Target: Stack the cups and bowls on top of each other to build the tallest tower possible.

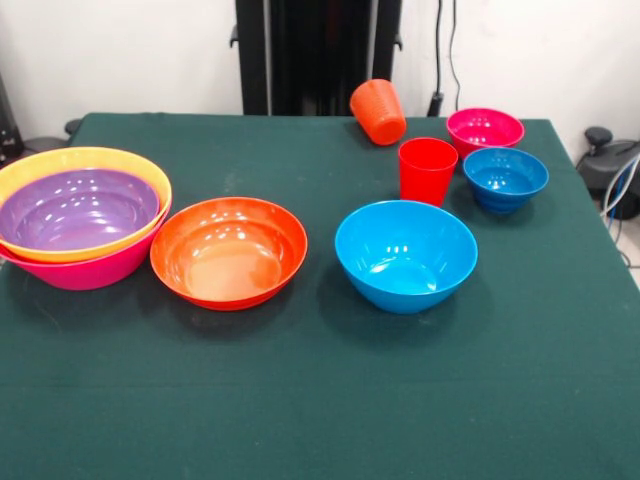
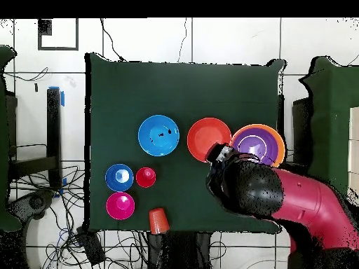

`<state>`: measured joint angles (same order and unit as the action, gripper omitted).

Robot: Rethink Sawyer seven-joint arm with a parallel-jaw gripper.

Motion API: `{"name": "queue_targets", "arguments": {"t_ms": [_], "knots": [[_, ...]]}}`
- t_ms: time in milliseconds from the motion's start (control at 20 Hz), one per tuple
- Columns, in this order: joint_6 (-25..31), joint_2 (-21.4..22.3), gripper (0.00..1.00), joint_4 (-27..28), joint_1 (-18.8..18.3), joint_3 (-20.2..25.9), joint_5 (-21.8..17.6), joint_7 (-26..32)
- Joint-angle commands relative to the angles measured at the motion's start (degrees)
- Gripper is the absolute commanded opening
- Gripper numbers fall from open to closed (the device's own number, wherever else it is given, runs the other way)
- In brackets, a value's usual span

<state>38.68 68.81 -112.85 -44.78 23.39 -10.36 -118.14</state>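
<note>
On the table (image 1: 320,420), front view: far left sits the tower (image 1: 80,215), three bowls nested one inside another. Just right of it, nearly touching, rests a shallow bowl (image 1: 228,250). Further right, apart from that, stands the medium bowl (image 1: 405,255). Behind the medium bowl, an upright cup (image 1: 427,170) stands close. Right of that cup is a small bowl (image 1: 505,178), and just behind this one, another small bowl (image 1: 484,130). A second cup (image 1: 378,111) lies tipped on its side near the far edge, left of the rearmost bowl. From overhead, the arm (image 2: 280,192) hangs over the shallow bowl's edge.
</note>
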Motion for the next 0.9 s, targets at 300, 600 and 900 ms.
{"name": "queue_targets", "arguments": {"t_ms": [300, 600, 900], "knots": [[1.1, -2.9, 0.00, -0.9, 0.6, 8.6, -3.4, 11.2], [-0.6, -3.5, 0.00, -1.8, 1.1, 9.7, -4.1, 9.6], [-1.4, -5.7, 0.00, -0.5, 2.3, 9.8, -6.5, 7.5]]}}
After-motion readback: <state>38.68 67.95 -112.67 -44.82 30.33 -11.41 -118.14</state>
